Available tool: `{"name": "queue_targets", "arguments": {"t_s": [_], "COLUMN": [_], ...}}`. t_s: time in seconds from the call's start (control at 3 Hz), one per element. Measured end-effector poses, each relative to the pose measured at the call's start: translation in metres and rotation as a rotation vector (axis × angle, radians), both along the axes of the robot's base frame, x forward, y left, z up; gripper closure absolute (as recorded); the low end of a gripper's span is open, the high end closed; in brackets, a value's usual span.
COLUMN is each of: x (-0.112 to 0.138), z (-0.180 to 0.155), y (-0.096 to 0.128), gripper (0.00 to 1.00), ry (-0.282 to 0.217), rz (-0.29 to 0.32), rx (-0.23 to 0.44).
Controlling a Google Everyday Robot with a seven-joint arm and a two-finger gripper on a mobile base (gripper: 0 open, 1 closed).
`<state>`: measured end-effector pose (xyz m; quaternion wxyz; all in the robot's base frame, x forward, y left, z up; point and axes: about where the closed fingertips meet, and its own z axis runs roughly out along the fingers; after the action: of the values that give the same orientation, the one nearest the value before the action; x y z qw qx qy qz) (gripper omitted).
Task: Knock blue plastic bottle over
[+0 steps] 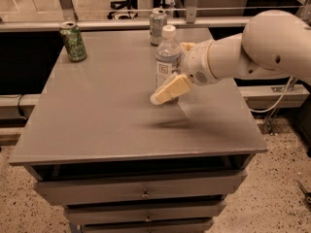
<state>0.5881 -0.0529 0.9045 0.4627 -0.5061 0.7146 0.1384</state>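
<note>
Looking across from the front, I see 3 grey drawers under the grey tabletop. Above the top's middle hangs the gripper, reaching in from the right on the white arm. Its jaws are spread: 1 cream finger slants down to the left across the foot of the blue plastic bottle, and the tip of the other shows just right of the bottle's shoulder. I cannot tell whether either touches it. The bottle stands upright, right of centre, toward the back. Farther back, a silver can stands at the rear edge and a green can near the back-left corner.
</note>
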Motion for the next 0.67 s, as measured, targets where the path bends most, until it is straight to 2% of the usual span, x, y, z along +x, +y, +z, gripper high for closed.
{"name": "queue_targets", "arguments": {"t_s": [0.33, 0.67], "x": [0.019, 0.037], "z": [0.002, 0.008], "y": [0.022, 0.06], "gripper": [0.0, 0.0], "ry": [-0.019, -0.027], "rz": [0.011, 0.038], "rx": [0.047, 0.087]}}
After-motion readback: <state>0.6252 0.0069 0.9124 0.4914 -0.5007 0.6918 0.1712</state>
